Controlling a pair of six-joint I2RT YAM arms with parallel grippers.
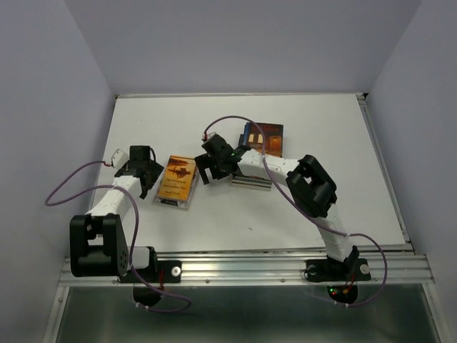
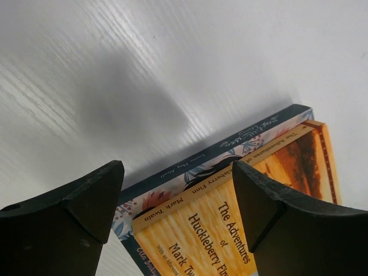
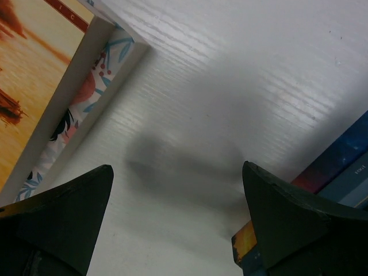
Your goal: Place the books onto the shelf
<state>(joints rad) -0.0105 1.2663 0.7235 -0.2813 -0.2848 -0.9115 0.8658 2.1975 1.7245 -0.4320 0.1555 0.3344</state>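
Two black-and-white robot arms reach over a white counter where paperbacks lie in two flat piles. The left hand hangs just left of the nearer pile, its two dark fingers spread wide and gripping nothing. The wrist view looks between them at a thin orange paperback titled "The Adventures of Huckleberry Finn", by Mark Twain. The book lies face up on a floral-covered paperback with a dark teal spine. Whether the fingertips touch the pile cannot be told.

The right hand hovers between the two piles, its fingers also fully apart and empty, with bare counter beneath the gap. In its wrist view the orange paperback and the floral one under it fill the upper left corner. At the lower right edge are the blue spines of the second pile of books. Seen from above, that second pile has a dark brown cover on top. It lies farther back on the counter, partly under the right forearm.
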